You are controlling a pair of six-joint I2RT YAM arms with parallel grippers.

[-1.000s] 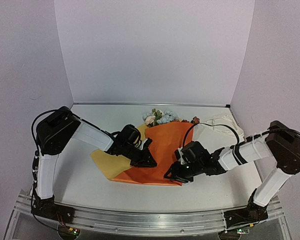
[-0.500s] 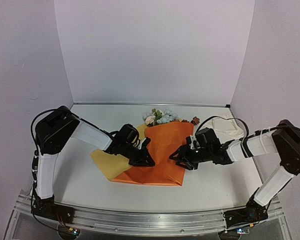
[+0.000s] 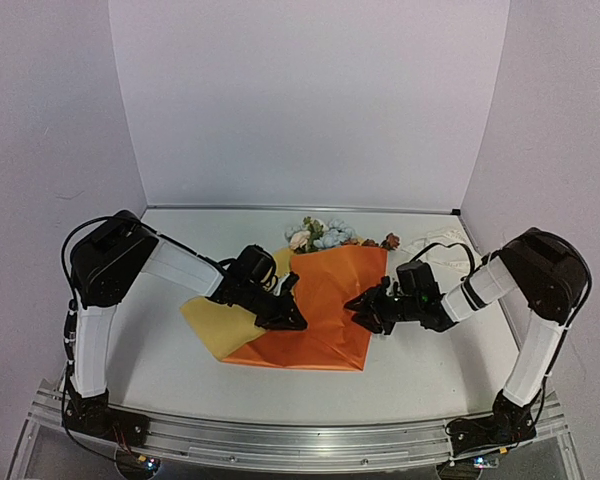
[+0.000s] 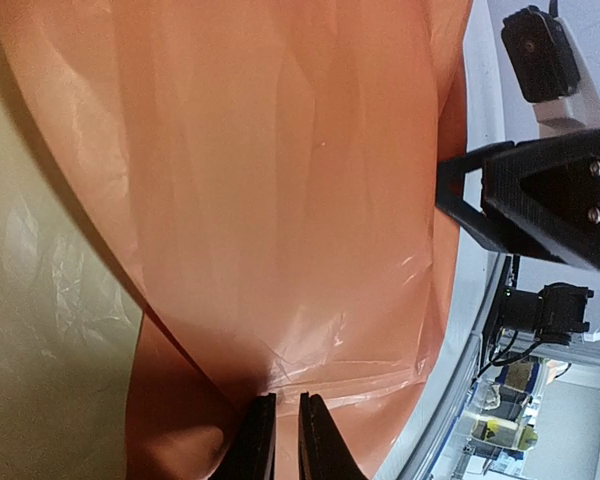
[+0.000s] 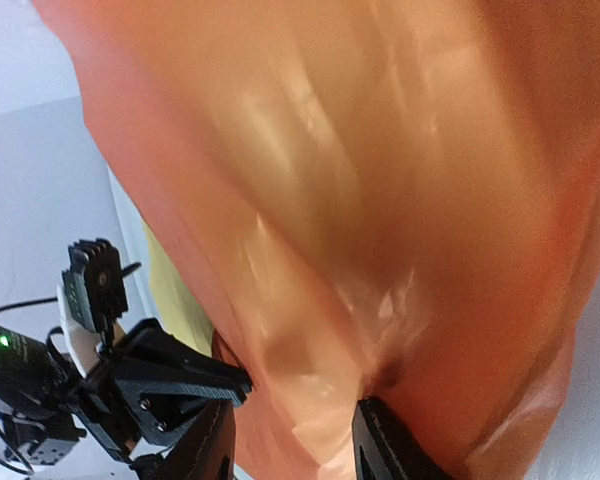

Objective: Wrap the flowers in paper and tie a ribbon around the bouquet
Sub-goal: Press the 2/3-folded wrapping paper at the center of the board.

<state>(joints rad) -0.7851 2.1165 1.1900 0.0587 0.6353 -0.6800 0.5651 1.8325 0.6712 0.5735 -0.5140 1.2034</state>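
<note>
Counter point(image 3: 170, 375), top view: the paper point(image 3: 325, 290) is seen lying flat near the middle, orange face up, folded over the flowers point(image 3: 315, 235). Only the blooms are exposed, at the paper's far edge; the stems are hidden under the sheet. A yellow flap of the same sheet is left showing at the left side, under the left arm.

Left pincer point(image 3: 292, 320): set down on the near left part of the orange face. In the left wrist view its fingers point(image 4: 260, 445) are found almost together, with only a thin slit between them. A crease of the orange sheet is drawn in at their tips, so the left pincer point(image 4: 285, 440) is noted as clamped on the paper.

Right pincer point(image 3: 363, 310): placed at the right edge of the orange sheet, facing the left one across the fold. In the right wrist view its fingers point(image 5: 380, 445) are held well apart, and the right pincer point(image 5: 290, 445) has orange paper bulging into the gap. No grip is made out there.

The ribbon point(image 3: 445, 252) is seen as a pale heap at the far right of the counter, behind the right forearm and apart from the paper. A black cable is looped over it.
</note>
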